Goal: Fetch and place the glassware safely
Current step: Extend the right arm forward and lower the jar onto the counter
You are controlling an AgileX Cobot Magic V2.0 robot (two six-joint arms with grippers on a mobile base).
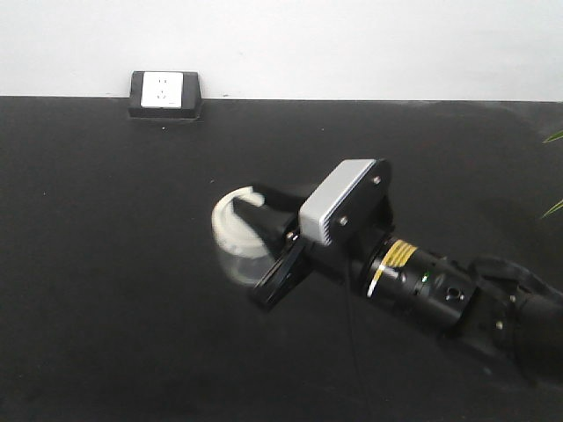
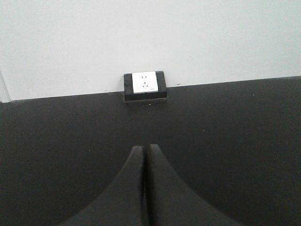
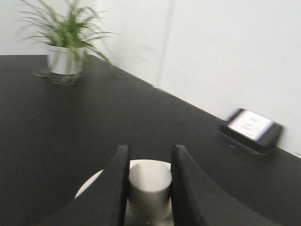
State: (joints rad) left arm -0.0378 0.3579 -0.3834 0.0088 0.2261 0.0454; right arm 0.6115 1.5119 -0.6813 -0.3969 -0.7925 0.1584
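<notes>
Small squat clear glass jar [image 1: 237, 262]: around the middle of the matte black desk [image 1: 106, 308], well apart from the back wall. It is smeared by blur in the front view, so it cannot be told whether it rests on the desk or hangs just above it.
Round cream-white lid [image 1: 230, 221]: sits on the jar. The front view shows its disc with clear glass below. The right wrist view shows only an edge of the disc and none of the glass.
Central knob [image 3: 149, 184]: a pale stub that fills the gap between the right fingers in the right wrist view. In the front view it is only a light blur beside the upper finger.
Right gripper [image 3: 150, 153]: its black fingers [image 3: 116, 188] pinch the knob, one touching each side, and so hold the jar by its lid. The front view shows the arm reaching in from the lower right.
Grey wrist camera housing [image 1: 347, 202]: sits on top of the right wrist and is seen from the front only.
Left gripper [image 2: 144, 149]: appears in the left wrist view alone. Its black fingers [image 2: 127, 188] are pressed together with nothing between them, over bare desk.
White wall socket in a black frame [image 2: 146, 85]: at the desk's back edge against the white wall. It faces the left wrist view squarely and appears at an angle in the right wrist view.
Green spiky plant in a white pot [image 3: 65, 59]: at a far part of the desk in the right wrist view. The front view catches only leaf tips at its right edge.
</notes>
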